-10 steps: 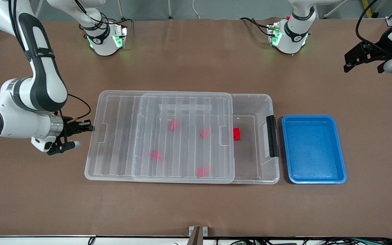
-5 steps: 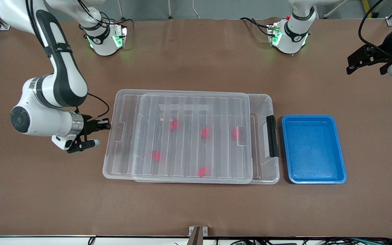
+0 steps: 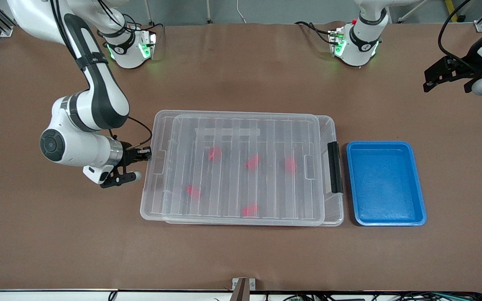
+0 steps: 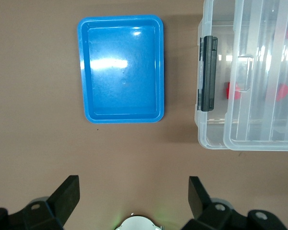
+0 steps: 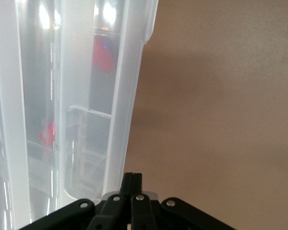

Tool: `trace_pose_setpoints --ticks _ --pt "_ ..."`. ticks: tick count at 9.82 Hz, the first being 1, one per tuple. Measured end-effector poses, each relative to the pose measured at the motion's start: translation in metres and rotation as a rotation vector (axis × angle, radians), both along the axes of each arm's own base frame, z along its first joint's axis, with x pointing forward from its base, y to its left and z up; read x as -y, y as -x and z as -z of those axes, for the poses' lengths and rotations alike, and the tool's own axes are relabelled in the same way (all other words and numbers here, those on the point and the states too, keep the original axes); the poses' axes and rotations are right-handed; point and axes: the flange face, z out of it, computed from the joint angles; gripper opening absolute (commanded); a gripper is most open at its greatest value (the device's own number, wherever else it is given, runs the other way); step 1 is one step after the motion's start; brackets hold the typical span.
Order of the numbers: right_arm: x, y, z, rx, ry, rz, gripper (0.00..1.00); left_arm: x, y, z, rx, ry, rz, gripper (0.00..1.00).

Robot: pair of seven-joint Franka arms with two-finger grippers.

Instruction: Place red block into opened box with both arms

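Observation:
Several red blocks lie inside the clear box, all seen through its ribbed lid. The lid covers nearly the whole box, short of the black latch. My right gripper is shut with nothing between its fingers, its tips against the lid's end toward the right arm's end of the table. The right wrist view shows those tips at the lid's edge, with a red block under the plastic. My left gripper hangs open over bare table at the left arm's end, waiting.
An empty blue tray sits beside the box's latch end, toward the left arm's end. In the left wrist view the tray, the latch and the box's corner lie below the open left gripper.
My right gripper has travelled toward the left arm's end, sliding the lid along over the box. The red block that lay uncovered near the latch is now under the lid.

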Motion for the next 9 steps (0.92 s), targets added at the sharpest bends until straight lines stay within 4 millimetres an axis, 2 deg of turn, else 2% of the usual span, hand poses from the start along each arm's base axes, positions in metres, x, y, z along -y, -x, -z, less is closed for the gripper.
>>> trace_pose_setpoints --ticks 1,2,3,4,5,6,8,9 --pt "0.003 -0.002 -0.001 0.003 0.001 0.006 0.04 0.001 -0.004 0.002 0.01 0.002 0.001 1.0" --pt "0.013 -0.006 -0.006 0.008 0.003 0.022 0.33 0.002 -0.009 0.006 0.019 0.005 0.003 1.0" --pt "0.029 -0.014 -0.018 0.002 0.007 0.04 0.88 0.005 -0.014 0.009 0.029 0.008 0.009 1.0" --pt "0.054 -0.023 -0.042 0.007 0.046 0.059 1.0 0.011 -0.016 0.011 0.034 0.01 0.02 1.0" --pt "0.081 -0.031 -0.075 0.04 0.125 0.092 1.0 0.017 -0.015 0.011 0.036 0.011 0.029 1.0" --pt "0.098 -0.03 -0.114 0.078 0.187 0.148 1.0 0.019 -0.015 0.01 0.038 0.011 0.032 1.0" --pt "0.122 -0.009 -0.187 0.13 0.228 0.235 1.0 0.019 -0.016 0.013 0.033 0.011 0.035 1.0" --pt "0.145 0.005 -0.223 0.164 0.228 0.274 1.0 0.019 -0.018 0.015 0.028 0.012 0.039 1.0"
